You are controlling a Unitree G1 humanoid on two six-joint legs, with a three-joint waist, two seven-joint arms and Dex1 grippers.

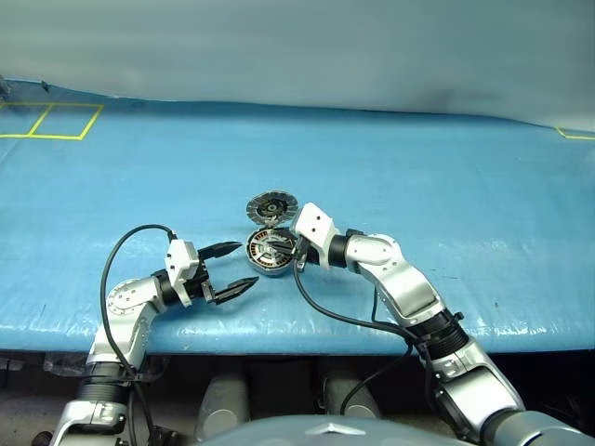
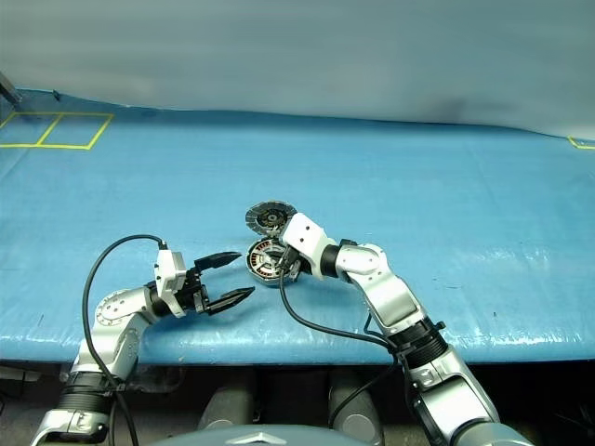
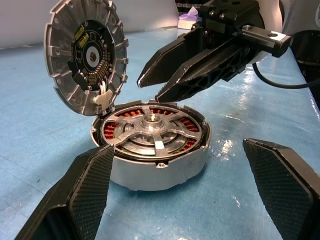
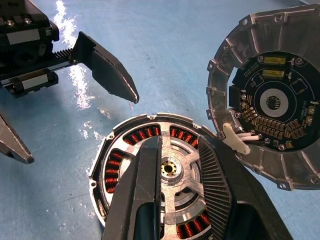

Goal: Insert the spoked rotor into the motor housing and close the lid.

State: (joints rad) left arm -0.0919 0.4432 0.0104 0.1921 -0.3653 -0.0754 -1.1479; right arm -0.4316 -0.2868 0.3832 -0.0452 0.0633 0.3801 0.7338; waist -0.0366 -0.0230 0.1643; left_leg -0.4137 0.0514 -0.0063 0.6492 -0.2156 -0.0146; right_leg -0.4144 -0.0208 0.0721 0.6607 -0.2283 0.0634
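1. motor housing (image 3: 157,150) sits flat on the blue table cover (image 1: 446,186), open face up, near the front edge, roughly mid-table. Round puck, so no real long axis; its axis runs vertical.
2. spoked rotor (image 3: 152,127) is already in the housing, lying level, hub centred, copper windings showing between the spokes and around the rim.
3. lid (image 3: 85,55) is swung open, standing tilted on the far side of the housing and joined to it at a white hinge piece (image 3: 102,97). Inner face with grey radial segments and a dark circuit centre faces back toward the robot.
4. right gripper (image 4: 180,165) hovers right over the rotor, pointing forward-left and slightly down. Fingers are slightly parted, a narrow gap, one tip either side of the hub. Nothing is held; can't tell if the tips touch the spokes.
5. left gripper (image 1: 231,269) is level on the left of the housing, pointing at it, fingers spread wide and empty. Housing lies just beyond the fingertips, in line with the gap, not between them.
6. Yellow tape marks (image 1: 56,121) on the far-left of the cover, well apart from the parts.
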